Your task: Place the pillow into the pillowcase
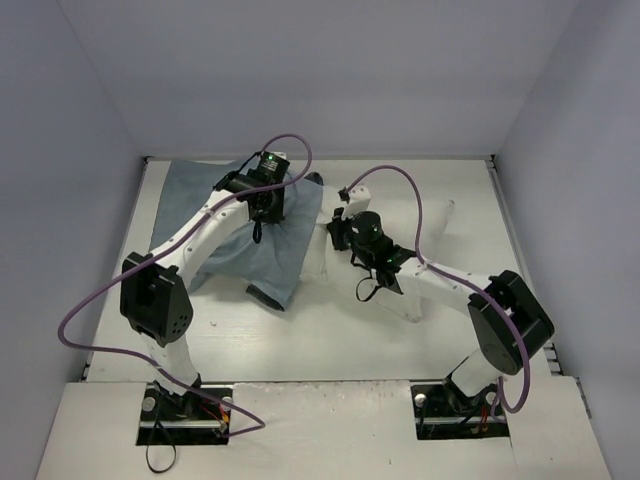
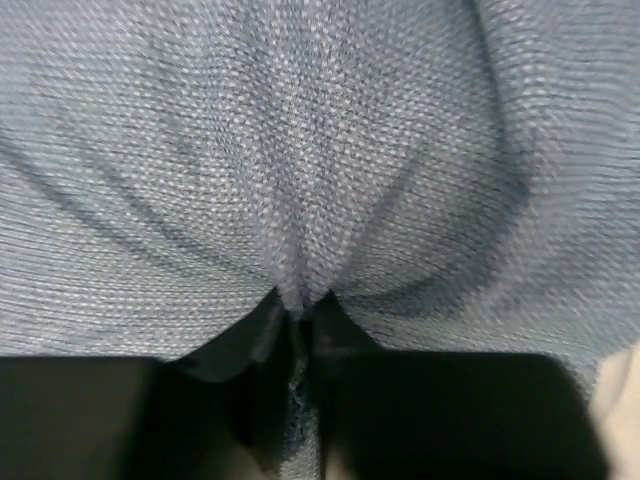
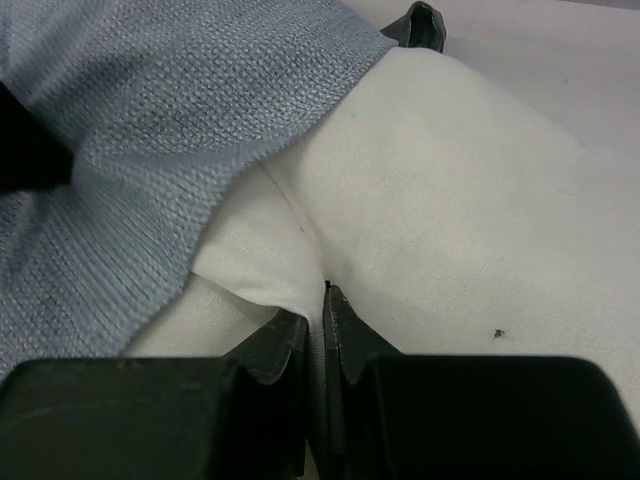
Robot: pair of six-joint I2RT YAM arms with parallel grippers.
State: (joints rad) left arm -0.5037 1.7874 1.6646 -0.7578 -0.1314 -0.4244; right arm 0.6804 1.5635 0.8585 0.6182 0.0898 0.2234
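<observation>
The pillowcase (image 1: 245, 225) lies at the back left with its pale blue-grey side up and a dark edge at its right. The white pillow (image 1: 400, 235) lies to its right, and its left end sits under the pillowcase edge. My left gripper (image 1: 262, 212) is shut on a pinch of pillowcase fabric (image 2: 300, 200), which puckers into the jaws (image 2: 300, 330). My right gripper (image 1: 345, 235) is shut on a fold of the pillow (image 3: 450, 200) close to the pillowcase edge (image 3: 180, 130); the fabric is pinched between the fingers (image 3: 322, 320).
The white table (image 1: 330, 330) is walled in by pale panels at the back and both sides. Purple cables (image 1: 290, 150) loop over both arms. A dark corner of the pillowcase (image 3: 425, 25) sticks out behind the pillow.
</observation>
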